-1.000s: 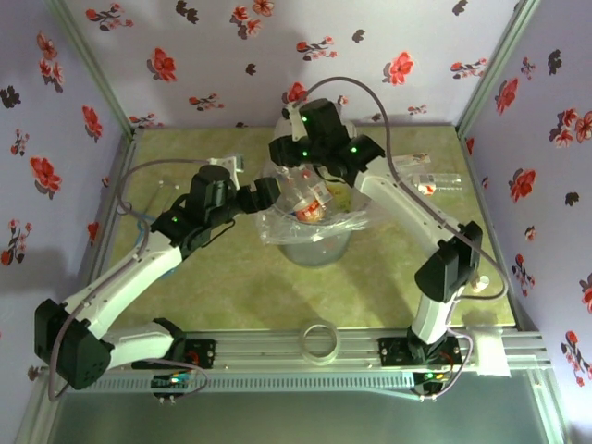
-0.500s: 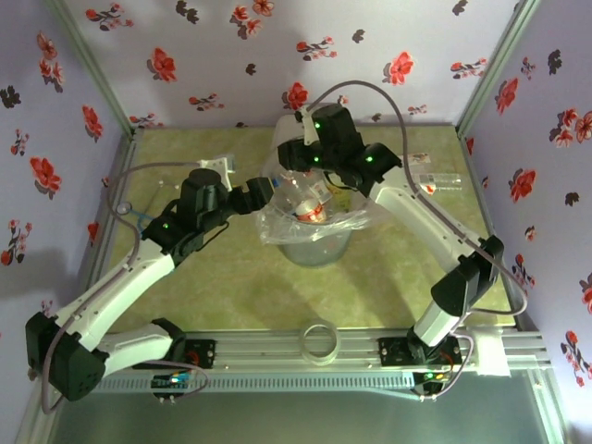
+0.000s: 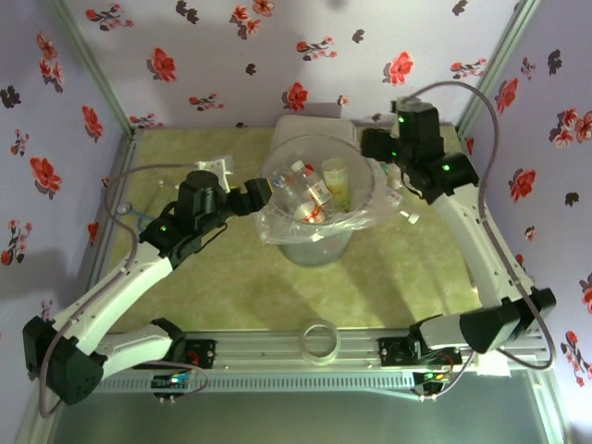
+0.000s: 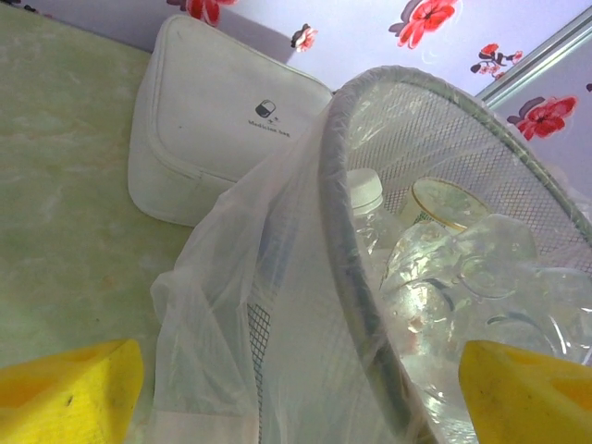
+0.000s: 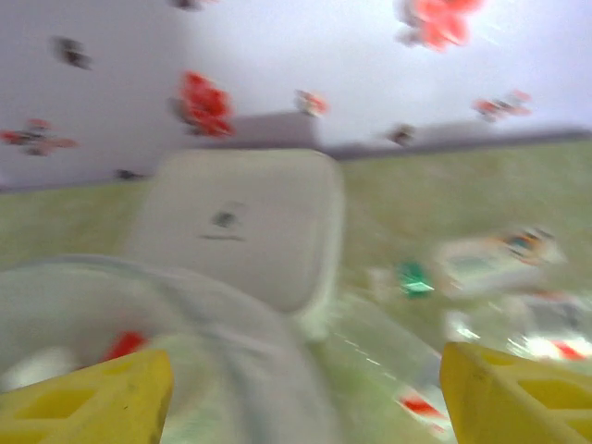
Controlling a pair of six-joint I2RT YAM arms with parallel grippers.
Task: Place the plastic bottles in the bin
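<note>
The bin [image 3: 317, 138], a clear round bucket lined with a crinkly bag, stands mid-table with several plastic bottles [image 3: 310, 194] inside. My left gripper [image 3: 264, 192] is open at the bin's left side. In the left wrist view the bin rim [image 4: 344, 250] and bag pass between the yellow fingertips [image 4: 69, 402], with a white-capped bottle [image 4: 367, 196] inside. My right gripper [image 3: 396, 178] is open and empty, right of the bin. The blurred right wrist view shows the right gripper [image 5: 305, 398] over a clear red-labelled bottle [image 5: 435, 375] lying beside the bin [image 5: 185, 305].
A white rounded box [image 3: 310, 125] lies behind the bin, also the white box [image 4: 213, 111] and white box [image 5: 240, 222] in the wrist views. More bottles [image 5: 490, 254], one green-capped, lie at the right. A small clear ring [image 3: 320, 340] sits on the front rail.
My right gripper has opened and swung from above the bin out to its right side. The left arm has barely moved.
</note>
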